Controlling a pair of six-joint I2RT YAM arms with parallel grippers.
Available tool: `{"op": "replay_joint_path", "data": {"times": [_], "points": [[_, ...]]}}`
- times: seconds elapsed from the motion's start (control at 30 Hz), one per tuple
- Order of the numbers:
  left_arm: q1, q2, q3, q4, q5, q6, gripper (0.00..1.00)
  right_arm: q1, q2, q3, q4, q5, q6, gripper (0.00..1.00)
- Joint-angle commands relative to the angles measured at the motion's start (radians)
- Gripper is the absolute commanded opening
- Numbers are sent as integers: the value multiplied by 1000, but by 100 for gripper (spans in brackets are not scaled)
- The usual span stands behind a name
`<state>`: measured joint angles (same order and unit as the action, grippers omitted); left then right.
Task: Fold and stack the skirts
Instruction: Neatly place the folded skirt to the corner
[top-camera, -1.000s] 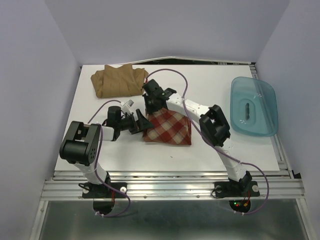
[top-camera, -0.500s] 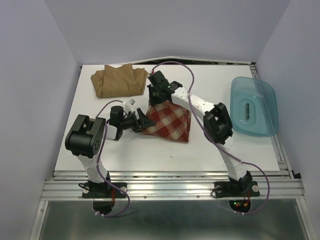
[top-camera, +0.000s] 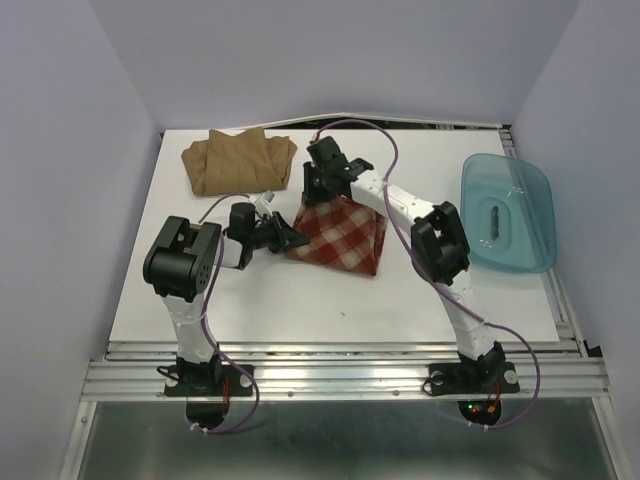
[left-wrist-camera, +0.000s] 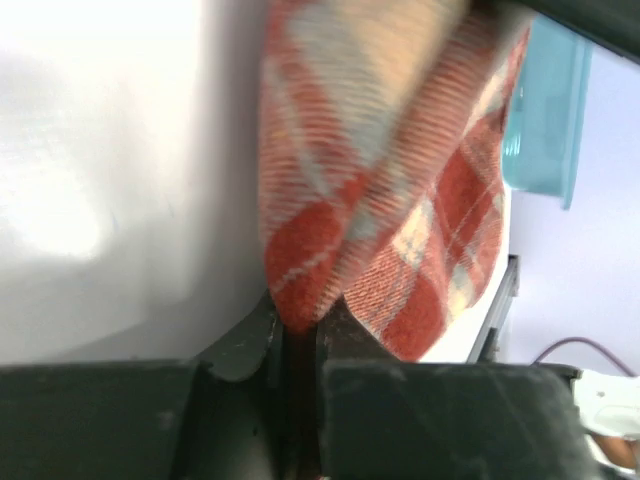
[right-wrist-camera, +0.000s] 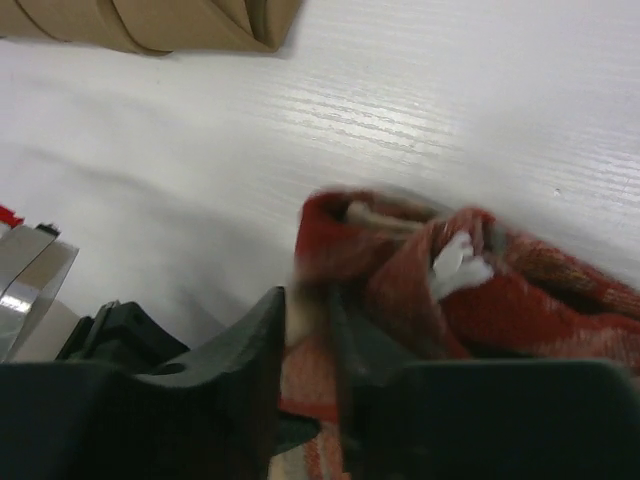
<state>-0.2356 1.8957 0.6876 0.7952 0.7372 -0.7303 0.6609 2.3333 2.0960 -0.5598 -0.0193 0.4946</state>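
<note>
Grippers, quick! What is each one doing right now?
Left gripper: shut, pinching the plaid skirt.
Right gripper: at the plaid skirt's top edge, but the view is blurred; cannot tell whether it grips.

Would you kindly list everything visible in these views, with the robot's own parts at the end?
plaid skirt: one, red and cream, folded, middle of the table
tan skirt: one, tan-brown, folded, far left of the table
tub: one, translucent blue, right side of the table
table: one, white, under everything
left hand: one, black, shut on the plaid skirt's left edge
right hand: one, black, at the plaid skirt's far corner, cloth between its fingers; grip unclear
</note>
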Motion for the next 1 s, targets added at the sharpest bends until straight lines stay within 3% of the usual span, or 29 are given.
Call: {"op": "replay_joint_path", "data": {"times": [0.0, 0.03, 0.1, 0.17, 0.33, 0.43, 0.53, 0.7, 0.8, 0.97], "points": [[-10, -1, 128, -141, -102, 113, 0, -27, -41, 24, 77, -31, -7, 47], [-10, -18, 154, -251, -164, 153, 0, -43, -58, 30, 77, -18, -17, 70], [-14, -23, 264, -379, -221, 271, 0, -104, -77, 41, 77, 10, -40, 88], [-22, -15, 347, -552, -332, 343, 0, -186, -109, 39, 77, 16, -62, 99], [-76, 43, 627, -793, -571, 558, 0, -334, -199, -87, 81, 39, -67, 100], [-76, 63, 700, -833, -572, 559, 0, -391, -281, -229, 107, 30, -45, 100], [-77, 101, 760, -879, -558, 545, 0, -409, -365, -532, 228, -79, 2, 97], [-77, 166, 883, -924, -620, 575, 0, -409, -411, -767, 543, -284, 99, 93], [-77, 212, 995, -965, -699, 630, 0, -409, -359, -788, 673, -332, 143, 93], [-70, 241, 1145, -1013, -763, 683, 0, -409, -278, -751, 702, -327, 162, 93]]}}
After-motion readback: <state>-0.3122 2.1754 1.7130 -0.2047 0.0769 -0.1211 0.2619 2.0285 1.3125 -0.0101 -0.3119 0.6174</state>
